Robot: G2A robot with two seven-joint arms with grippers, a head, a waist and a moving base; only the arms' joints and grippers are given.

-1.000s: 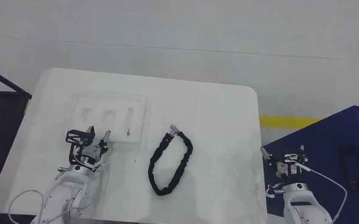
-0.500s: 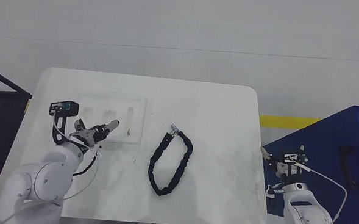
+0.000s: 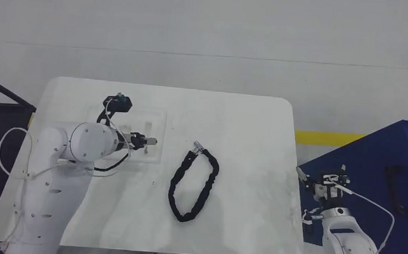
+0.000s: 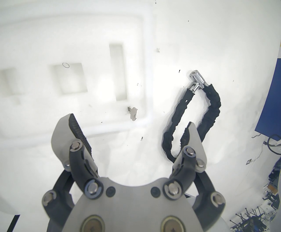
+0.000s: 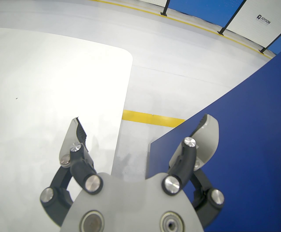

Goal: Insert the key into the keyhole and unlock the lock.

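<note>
Left gripper open over the key, ready to grab it.

Nearest, the lock (image 3: 215, 170) lies in a loop in the middle of the table (image 3: 260, 123), with its shiny keyhole (image 4: 194, 73) end on the far side. The right gripper (image 5: 140, 123) is off the table's right edge, fingers apart and empty. Farther back, on the left side, the left gripper (image 4: 131, 123) hangs above the key (image 4: 133, 113), fingers wide apart and holding nothing. The key sits on the tray (image 4: 33, 44), by the corner closest to the lock. It looks flat, but it is too small to be sure. To do this well, go straight down, put one finger on each side, pinch the wide end, and leave the thin end sticking out for the keyhole.
</note>
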